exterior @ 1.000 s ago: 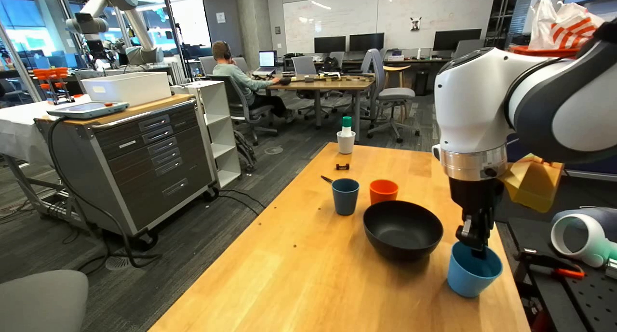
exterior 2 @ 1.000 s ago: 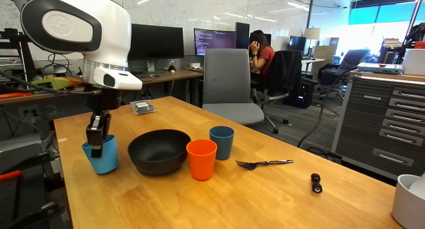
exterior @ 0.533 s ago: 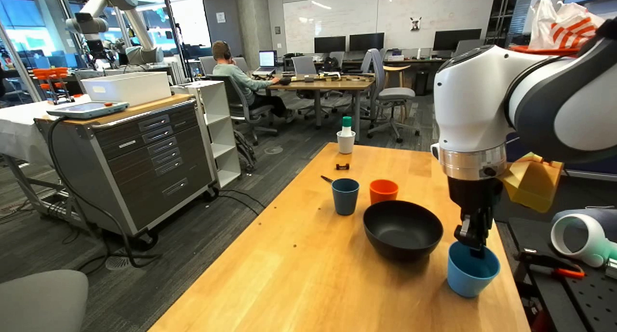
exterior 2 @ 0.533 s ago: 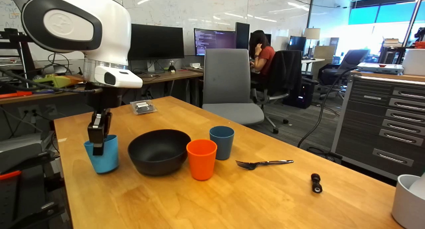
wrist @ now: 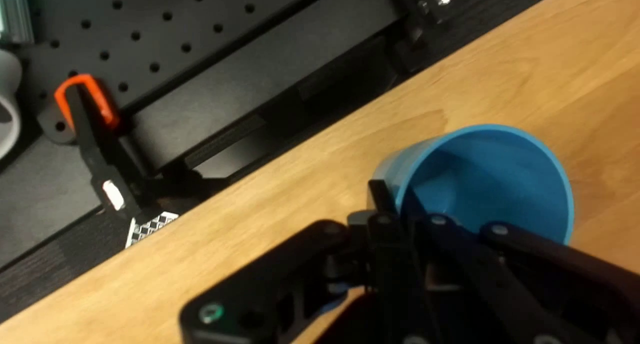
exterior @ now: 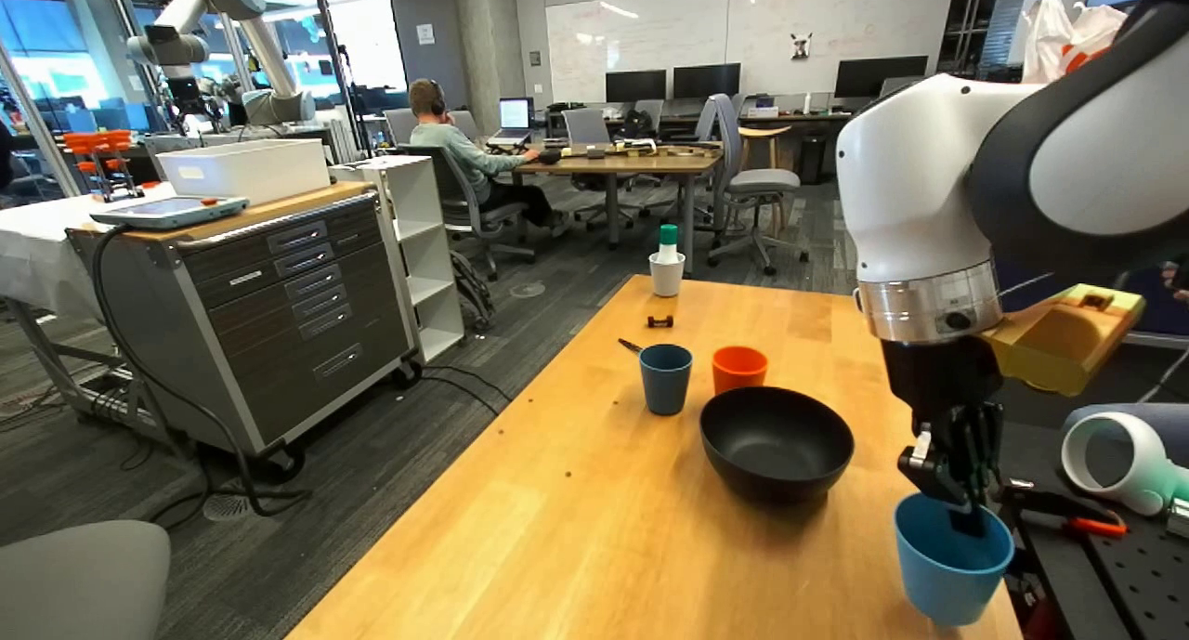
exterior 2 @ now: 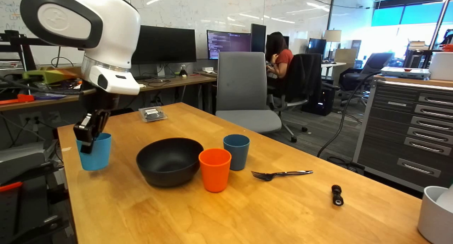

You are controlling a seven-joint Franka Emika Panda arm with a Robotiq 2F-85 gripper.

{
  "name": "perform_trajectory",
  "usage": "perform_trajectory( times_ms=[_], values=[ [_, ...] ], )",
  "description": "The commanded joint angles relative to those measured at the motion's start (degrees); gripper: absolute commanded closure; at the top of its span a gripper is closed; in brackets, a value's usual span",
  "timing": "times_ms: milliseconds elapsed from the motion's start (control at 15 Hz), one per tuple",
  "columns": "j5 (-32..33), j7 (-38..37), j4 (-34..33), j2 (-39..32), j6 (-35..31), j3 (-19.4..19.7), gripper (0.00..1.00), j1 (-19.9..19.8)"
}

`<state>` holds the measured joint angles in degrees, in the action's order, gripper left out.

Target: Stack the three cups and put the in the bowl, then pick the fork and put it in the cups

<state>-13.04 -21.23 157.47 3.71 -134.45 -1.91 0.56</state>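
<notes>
My gripper (exterior: 957, 510) is shut on the near wall of the light blue cup (exterior: 946, 580), one finger inside and one outside. The same cup (wrist: 492, 184) and gripper (wrist: 395, 199) show in the wrist view. The cup is roughly upright near the table's edge; I cannot tell whether its base touches the table. The black bowl (exterior 2: 170, 162) stands empty. The orange cup (exterior 2: 215, 171) stands close beside it, and the dark teal cup (exterior 2: 237, 155) stands just behind the orange one. The black fork (exterior 2: 281, 174) lies flat past the cups; in an exterior view the teal cup mostly hides it (exterior: 630, 345).
A small black dumbbell-shaped object (exterior 2: 337, 195) and a white container (exterior: 667, 276) with a green-capped bottle stand farther along the table. A clear plastic box (exterior 2: 153, 114) lies at one end. A clamp with orange handle (wrist: 87, 102) sits beside the table edge.
The gripper has carried the light blue cup away from the bowl, along the table's edge, and the arm has tilted. The cup was leaning and now looks more upright. The other things have not moved.
</notes>
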Motion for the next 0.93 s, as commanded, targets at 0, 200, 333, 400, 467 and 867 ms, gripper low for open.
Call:
perform_trajectory(
  times_ms=[0,200,333,400,467,867],
  values=[
    [-7.53,0.53,-0.18,6.83,5.35,0.16,0.98,0.97],
    [-10.63,-0.38,-0.38,11.03,4.43,0.39,0.98,0.77],
    [-11.11,-1.32,-1.38,12.78,3.79,0.38,0.98,0.43],
    [-10.54,-2.18,-2.15,13.36,3.79,0.29,0.98,0.13],
    [-9.94,-3.10,-3.38,13.56,3.51,0.23,0.98,-0.23],
    [-8.25,-8.72,-11.28,14.77,3.95,0.81,0.98,-3.35]
  ],
)
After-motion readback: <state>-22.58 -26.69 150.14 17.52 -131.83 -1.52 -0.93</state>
